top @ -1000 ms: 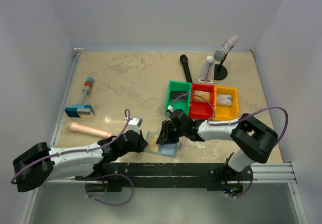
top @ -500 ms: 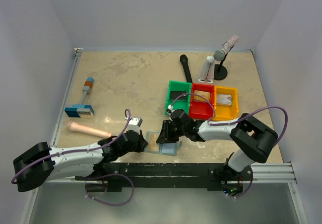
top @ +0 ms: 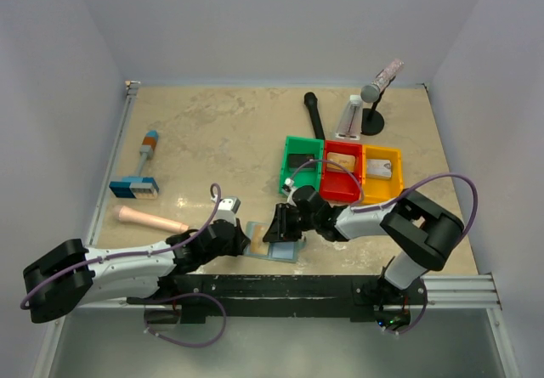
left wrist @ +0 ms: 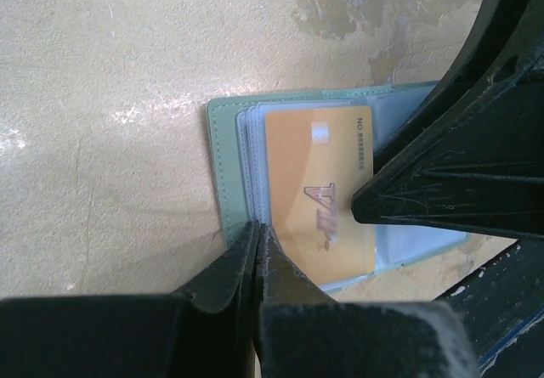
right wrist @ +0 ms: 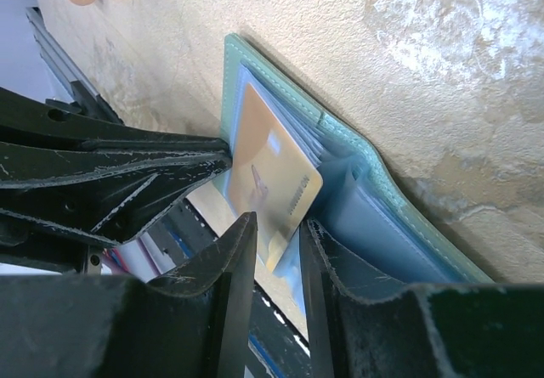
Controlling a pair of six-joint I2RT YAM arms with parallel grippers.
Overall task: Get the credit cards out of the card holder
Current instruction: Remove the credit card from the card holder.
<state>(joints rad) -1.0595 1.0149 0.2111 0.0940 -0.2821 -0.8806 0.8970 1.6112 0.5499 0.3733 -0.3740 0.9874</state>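
**Right arm's elbow swung slightly left over the last second; both wrists unmoved at the holder**

Small grey-blue bifold card holder (top: 275, 250) (left wrist: 223, 167) (right wrist: 280, 79) lies open and flat at the near edge of the beige tabletop (top: 229, 132), between the two wrists. A thin tan-orange card (left wrist: 319, 193) (right wrist: 274, 172) sits partly out of the holder's clear sleeves, with gold lettering on its face.

Left jaws are clenched, their tips meeting on the holder's left edge beside the card. Right jaws are narrowed to a slim gap with the card's corner between them. Whether they actually pinch it cannot be told.

Beyond the holder, well apart, three plastic bins stand in a touching row: green bin (top: 287, 162), red bin (top: 338, 193) and yellow bin (top: 398, 174). On the left side of the tabletop lie a blue-and-orange block tool (top: 136, 184) and a peach-coloured cylinder (top: 151, 219).
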